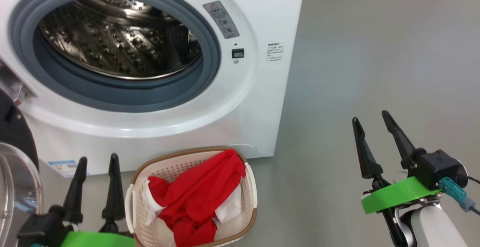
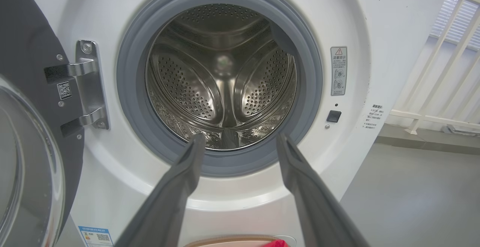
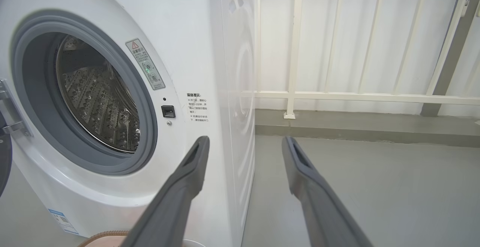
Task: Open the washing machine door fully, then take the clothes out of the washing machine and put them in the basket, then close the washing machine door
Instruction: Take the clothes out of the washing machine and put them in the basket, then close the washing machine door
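Now the washing machine (image 1: 262,100) fills the head view from 9 to 12 o'clock, its steel drum (image 1: 120,36) bare inside the grey rubber ring (image 1: 210,51). The washing machine door (image 1: 15,187) hangs swung open at 8 o'clock, its glass bowl facing outward and its metal hinge (image 2: 90,85) showing at 9 o'clock in the left wrist view. The basket (image 1: 249,198) sits on the grey floor (image 1: 375,51) at 6 o'clock, just in front of the machine's base, and the red and white clothes (image 1: 198,194) lie heaped inside it.

The left gripper (image 1: 98,157) is at 7 o'clock, just beside the basket, its 2 fingers released and holding nothing; in its wrist view they point at the lower edge of the drum mouth. The right gripper (image 1: 370,116) hovers at 4 o'clock over bare floor, well apart from the basket, likewise released and empty. Its wrist view looks past the machine's corner toward a white railing (image 3: 337,97) at 1 o'clock.
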Available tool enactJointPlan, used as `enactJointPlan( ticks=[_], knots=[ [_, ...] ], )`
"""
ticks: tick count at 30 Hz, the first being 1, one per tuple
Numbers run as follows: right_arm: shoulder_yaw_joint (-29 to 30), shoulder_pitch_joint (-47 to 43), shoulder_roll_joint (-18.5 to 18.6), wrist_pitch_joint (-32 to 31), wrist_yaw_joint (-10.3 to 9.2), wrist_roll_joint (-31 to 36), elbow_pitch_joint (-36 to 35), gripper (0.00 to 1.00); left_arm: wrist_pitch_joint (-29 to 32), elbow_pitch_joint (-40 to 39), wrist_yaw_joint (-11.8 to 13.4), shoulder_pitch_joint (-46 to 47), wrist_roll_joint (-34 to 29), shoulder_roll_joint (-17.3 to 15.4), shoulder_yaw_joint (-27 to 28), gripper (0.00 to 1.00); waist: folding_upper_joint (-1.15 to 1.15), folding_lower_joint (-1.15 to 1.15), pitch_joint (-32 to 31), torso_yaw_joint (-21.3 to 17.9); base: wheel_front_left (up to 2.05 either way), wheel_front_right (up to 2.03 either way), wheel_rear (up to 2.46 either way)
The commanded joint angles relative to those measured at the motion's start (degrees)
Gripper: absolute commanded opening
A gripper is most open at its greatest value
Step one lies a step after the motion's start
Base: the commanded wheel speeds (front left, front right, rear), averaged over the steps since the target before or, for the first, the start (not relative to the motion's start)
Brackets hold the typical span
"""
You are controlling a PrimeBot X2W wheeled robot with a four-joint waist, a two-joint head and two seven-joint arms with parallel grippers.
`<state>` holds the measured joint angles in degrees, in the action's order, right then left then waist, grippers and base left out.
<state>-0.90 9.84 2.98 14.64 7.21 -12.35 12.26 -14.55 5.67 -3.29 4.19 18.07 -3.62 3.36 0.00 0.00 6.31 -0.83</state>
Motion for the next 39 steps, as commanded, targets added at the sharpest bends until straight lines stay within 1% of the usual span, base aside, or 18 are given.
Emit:
enactJointPlan(
  ticks=[1,11,16,32,39],
  knots=[
    [-1.23,0.01,-0.11,0.36,0.28,0.75,-1.88,1.00,-0.44,-1.95,0.55,-0.29,-0.69,-0.59,2.16,1.00,0.00,0.00,-1.06,-0.74,0.00,0.00,0.00],
    [-1.47,-3.70,-0.11,0.36,0.28,0.55,-3.84,1.00,0.70,-3.01,1.22,-5.80,0.40,-0.44,2.42,1.00,0.00,0.00,-4.32,-1.34,0.00,0.00,0.00],
    [-1.75,-4.76,-0.11,0.36,0.28,0.35,-3.91,1.00,1.10,-3.32,1.77,-7.35,0.46,-0.93,2.85,1.00,0.00,0.00,-5.28,-1.48,0.00,0.00,0.00],
    [-1.87,-5.51,-0.11,0.36,0.28,0.59,-3.91,1.00,1.52,-4.51,2.93,-9.12,0.70,-1.69,3.15,1.00,0.00,0.00,-6.51,-1.94,0.00,0.00,0.00],
    [-1.65,-5.62,-0.11,0.36,0.28,0.64,-3.69,1.00,1.90,-4.76,3.63,-9.35,0.48,-1.97,2.97,1.00,0.00,0.00,-6.95,-1.62,-0.64,0.50,0.14]
  ],
)
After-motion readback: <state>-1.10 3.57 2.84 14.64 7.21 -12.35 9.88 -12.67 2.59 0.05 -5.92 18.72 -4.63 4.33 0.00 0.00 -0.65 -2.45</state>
